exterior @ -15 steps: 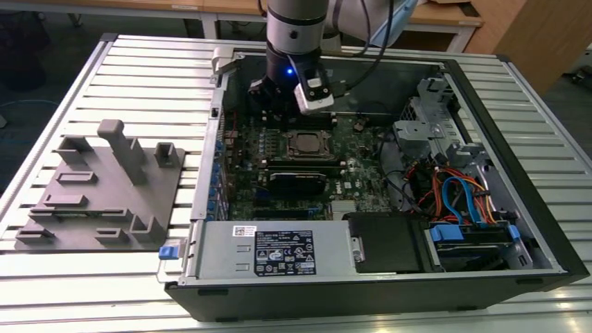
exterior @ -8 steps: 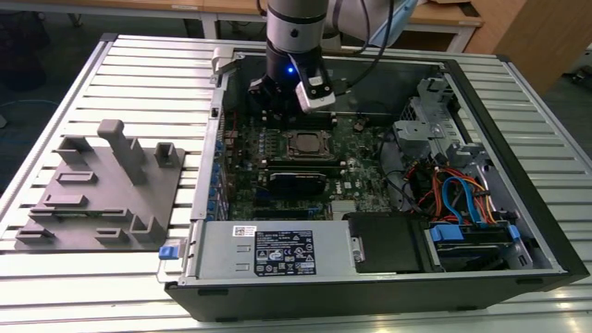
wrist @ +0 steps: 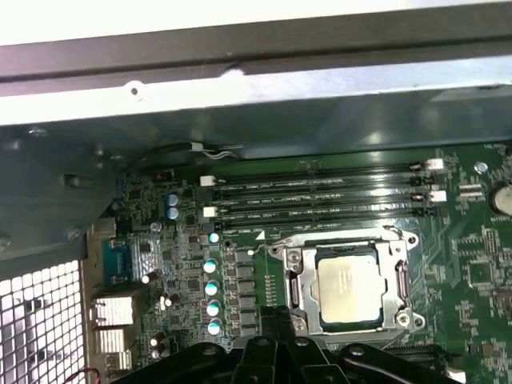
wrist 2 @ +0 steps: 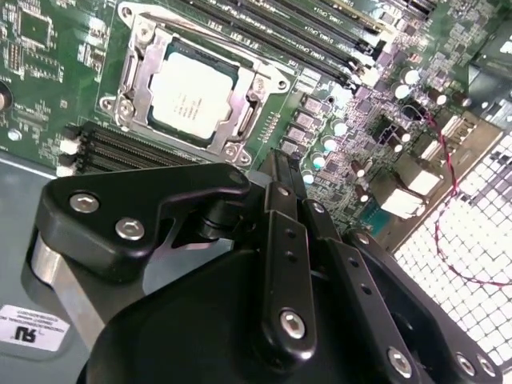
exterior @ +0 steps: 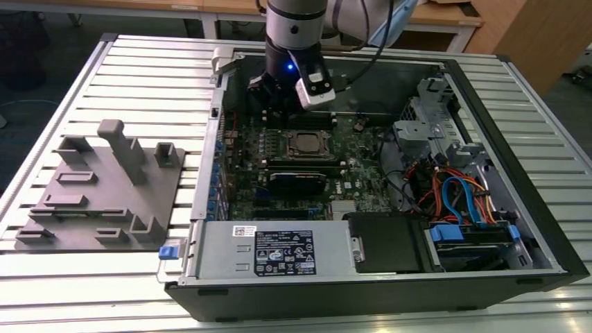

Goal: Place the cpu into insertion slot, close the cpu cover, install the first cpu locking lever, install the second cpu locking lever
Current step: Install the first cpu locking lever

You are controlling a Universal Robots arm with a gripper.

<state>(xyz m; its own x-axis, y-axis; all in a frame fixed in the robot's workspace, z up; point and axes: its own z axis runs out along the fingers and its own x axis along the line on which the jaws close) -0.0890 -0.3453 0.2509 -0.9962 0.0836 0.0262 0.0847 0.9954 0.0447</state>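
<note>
cpu in insertion slot; closed gripper near.

The cpu lies in the insertion slot — memory slots just beside it.

cpu silver-grey | cpu cover silvery | motherboard green | memory slots black

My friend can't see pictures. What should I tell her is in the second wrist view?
A silver cpu shows through the window of a metal cover on a green board. The black gripper, its fingers shut, hangs close beside the cover.
</note>
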